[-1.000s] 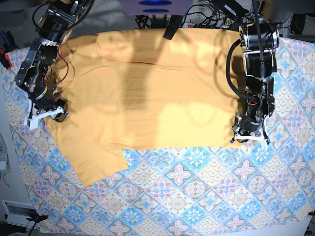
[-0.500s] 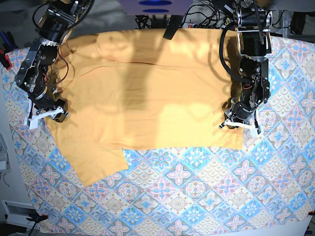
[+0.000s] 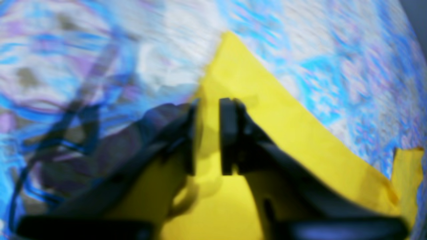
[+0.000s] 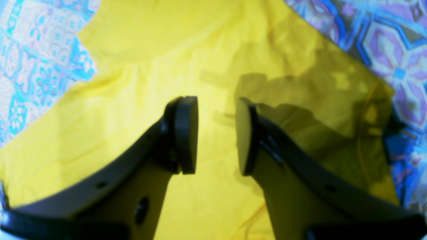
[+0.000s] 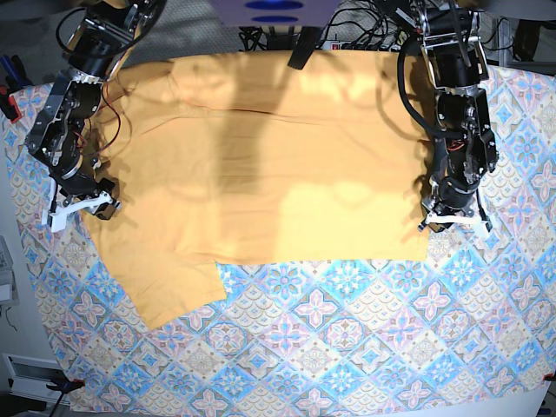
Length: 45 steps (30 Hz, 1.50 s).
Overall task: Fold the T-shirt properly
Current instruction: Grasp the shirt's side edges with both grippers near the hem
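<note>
1. Left gripper [image 3: 206, 136]: fingers [image 3: 228, 133] apart by a narrow gap, bare yellow fabric showing between the pads; nothing pinched that the blurred wrist view can confirm.
2. Poised over a pointed corner of the T-shirt [image 5: 261, 156], patterned cloth [image 5: 347, 347] on both sides of that corner. Touching the fabric or just above it: cannot tell.
3. In the base view, this gripper [image 5: 453, 219] at the shirt's right edge, near the lower right corner, arm running down from the top of the frame.
4. Right gripper [image 4: 215, 133]: fingers [image 4: 185, 133] parted by a moderate gap, nothing between the pads.
5. Below them, shirt fabric with shallow creases and the arm's own shadow; patterned cloth visible at the upper left and right edges of the wrist view.
6. In the base view, this gripper [image 5: 80, 206] at the shirt's left edge, just above the sleeve that juts toward the lower left.
7. T-shirt spread flat across the upper half of the patterned cloth, lower hem straight, one sleeve lying out at the lower left.
8. Cables [image 5: 365, 22] bunched beyond the table's far edge.
</note>
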Each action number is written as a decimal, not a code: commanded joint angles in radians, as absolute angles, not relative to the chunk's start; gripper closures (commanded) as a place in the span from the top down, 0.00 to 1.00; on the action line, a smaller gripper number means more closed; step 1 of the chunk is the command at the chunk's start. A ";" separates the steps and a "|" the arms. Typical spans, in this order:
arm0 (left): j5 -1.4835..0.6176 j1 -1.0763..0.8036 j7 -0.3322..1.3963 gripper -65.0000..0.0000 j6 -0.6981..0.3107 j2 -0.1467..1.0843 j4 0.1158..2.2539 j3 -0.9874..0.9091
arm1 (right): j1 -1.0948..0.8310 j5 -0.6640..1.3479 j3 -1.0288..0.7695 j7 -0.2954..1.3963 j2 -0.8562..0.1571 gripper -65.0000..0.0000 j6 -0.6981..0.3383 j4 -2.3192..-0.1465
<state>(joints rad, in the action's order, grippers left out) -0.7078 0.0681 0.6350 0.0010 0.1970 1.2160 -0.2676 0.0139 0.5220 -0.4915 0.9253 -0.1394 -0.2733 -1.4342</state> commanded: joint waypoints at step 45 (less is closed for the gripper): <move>-0.719 0.209 0.625 0.00 -0.054 0.202 0.995 -0.137 | 0.047 0.532 -0.493 0.865 -0.154 0.29 -0.278 -1.446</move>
